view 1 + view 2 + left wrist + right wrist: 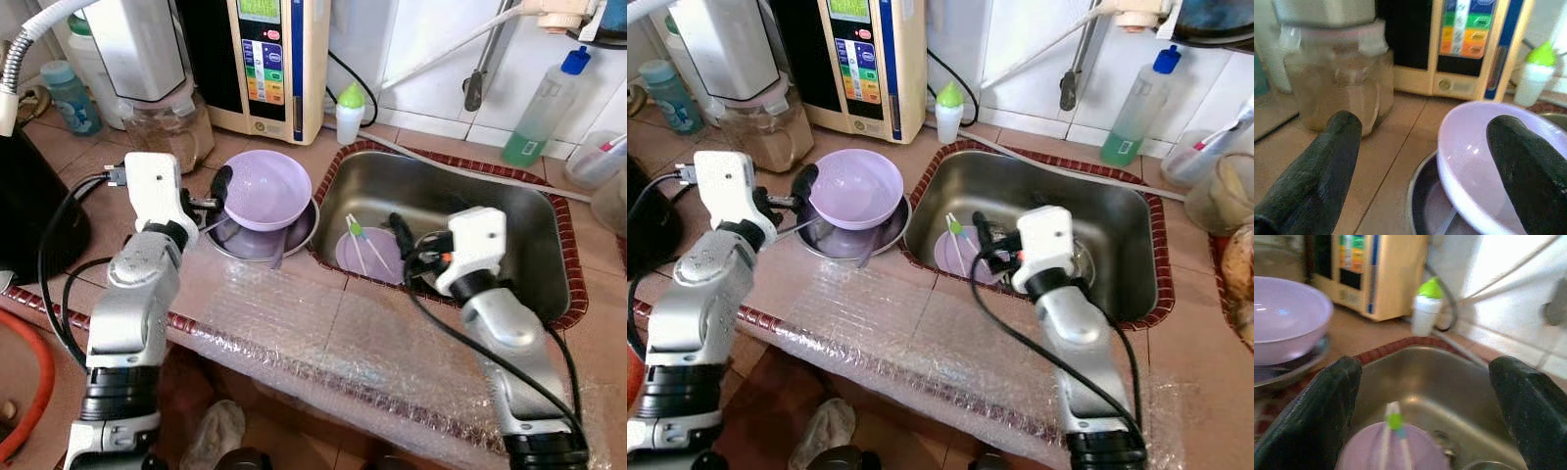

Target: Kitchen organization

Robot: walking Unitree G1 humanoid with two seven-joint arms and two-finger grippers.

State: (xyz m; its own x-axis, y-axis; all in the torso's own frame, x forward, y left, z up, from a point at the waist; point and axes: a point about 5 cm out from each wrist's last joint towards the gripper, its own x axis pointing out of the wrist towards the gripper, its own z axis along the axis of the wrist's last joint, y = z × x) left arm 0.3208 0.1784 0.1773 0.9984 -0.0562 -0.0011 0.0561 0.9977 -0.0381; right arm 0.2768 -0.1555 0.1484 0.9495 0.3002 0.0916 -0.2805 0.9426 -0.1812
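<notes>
A lilac bowl (266,188) sits tilted in a shallow metal dish (294,240) on the tiled counter, left of the sink (529,225). My left gripper (217,196) is open at the bowl's left rim; in the left wrist view one finger (1528,166) hangs over the bowl (1469,161) and the other stays outside it. In the sink lies a lilac plate (364,257) with thin white and green sticks (355,235) on it. My right gripper (404,245) hovers open just right of that plate, holding nothing.
A water dispenser (269,59), a glass jar (176,127) and a small green-capped bottle (350,113) stand at the back. A green soap bottle (539,113) stands behind the sink. Bubble wrap (323,333) covers the counter's front edge.
</notes>
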